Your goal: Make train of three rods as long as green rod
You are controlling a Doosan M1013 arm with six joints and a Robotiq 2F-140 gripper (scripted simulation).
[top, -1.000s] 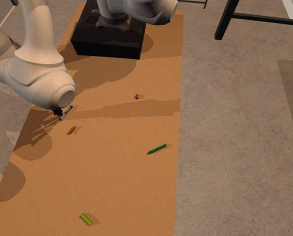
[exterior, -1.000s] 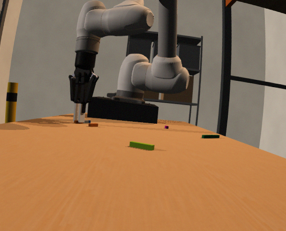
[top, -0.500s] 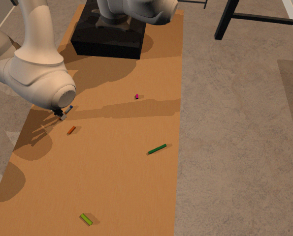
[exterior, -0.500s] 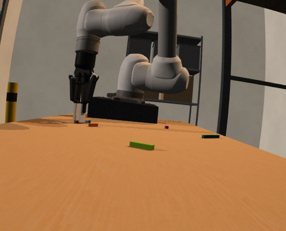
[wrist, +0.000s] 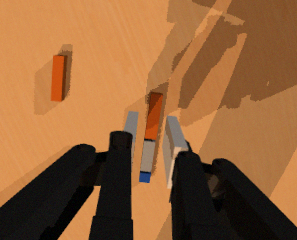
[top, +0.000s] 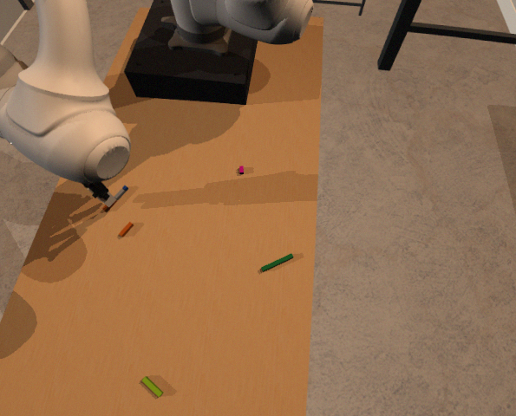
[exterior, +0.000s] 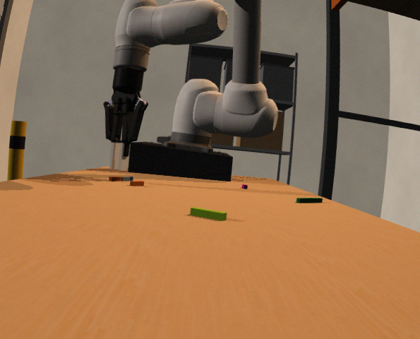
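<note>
An orange rod, a grey rod and a blue rod lie flat in one line, grey in the middle, ends touching or almost touching. My gripper is slightly open, a little above them, one finger on each side of the line with a gap to the rods. A second orange rod lies apart. The green rod lies near the table's right edge.
A magenta rod lies between the line and the table's right edge. A lime rod lies far from the robot. The black robot base stands at the back of the table.
</note>
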